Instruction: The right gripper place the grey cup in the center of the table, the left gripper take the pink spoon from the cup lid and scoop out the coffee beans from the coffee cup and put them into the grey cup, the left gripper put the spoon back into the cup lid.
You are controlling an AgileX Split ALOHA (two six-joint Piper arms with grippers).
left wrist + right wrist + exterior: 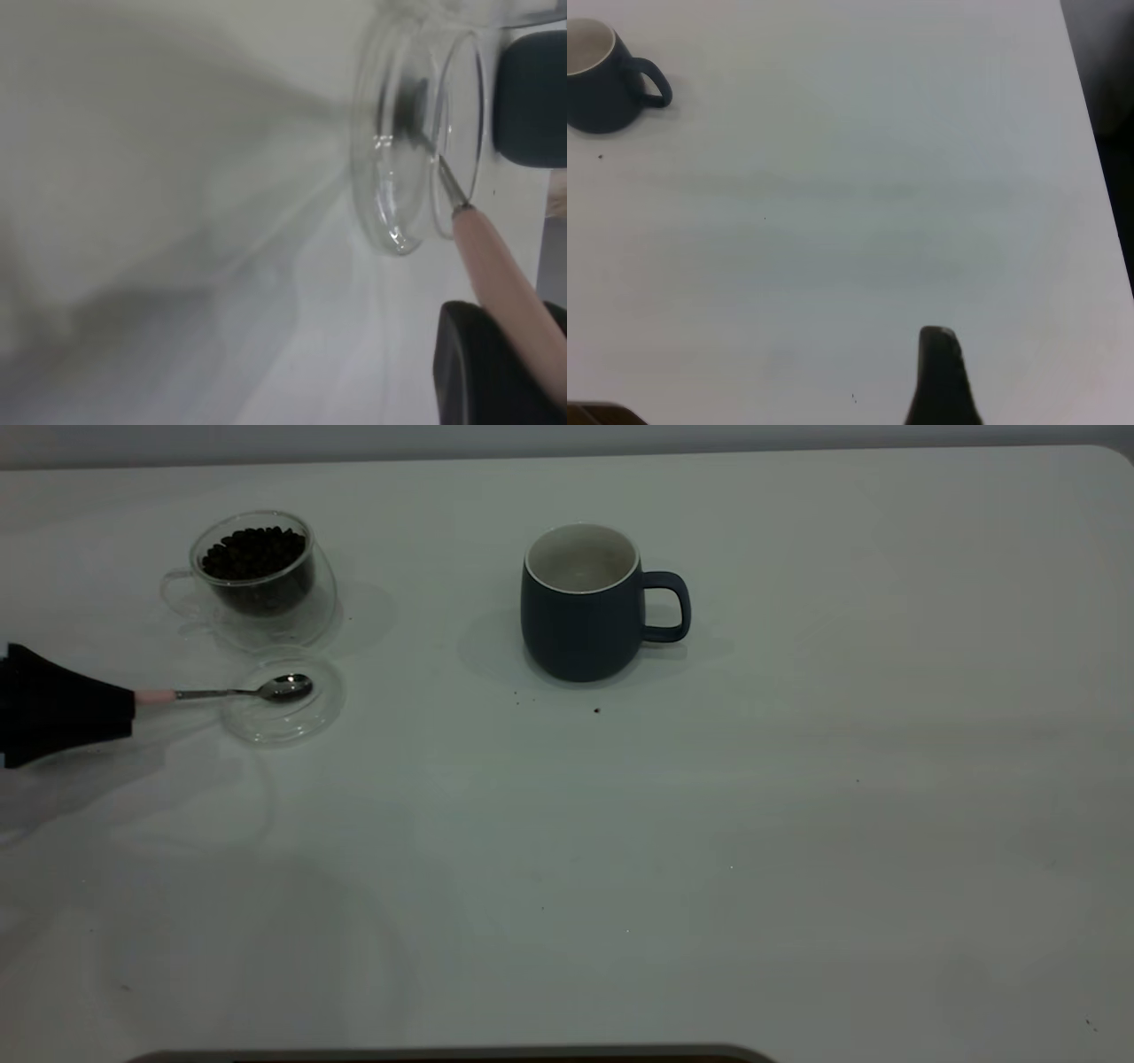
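At the exterior view's left edge, the left gripper [124, 701] comes in low and nearly level, clenched on the pink handle of the spoon [239, 691]. Spoon lies flat, bowl over the clear cup lid [306, 722], which sits on the table [620, 850] just in front of the glass coffee cup [257, 576]. Coffee cup stands upright, filled with dark coffee beans [252, 553]. Grey cup [585, 602] stands upright near the table's middle, well apart from the glass cup, handle toward the right, white inside, no beans visible in it. Table is plain white, a few dark specks near the grey cup's base. Count: one spoon, one lid, one glass cup, one grey cup. Right arm not visible from here.

Left wrist view: a dark finger [483, 372] lies against the spoon's pink handle [505, 283]; metal stem runs onto the lid [399, 204], spoon bowl resting inside it. Part of the grey cup [532, 97] shows beyond the lid. White tabletop [177, 177] with soft shadows.

Right wrist view: the right gripper hangs over bare table [877, 221], well apart from the grey cup [602, 84]; only one dark fingertip [939, 372] shows, so I cannot tell whether it is released or clenched. Dark floor past the table edge.
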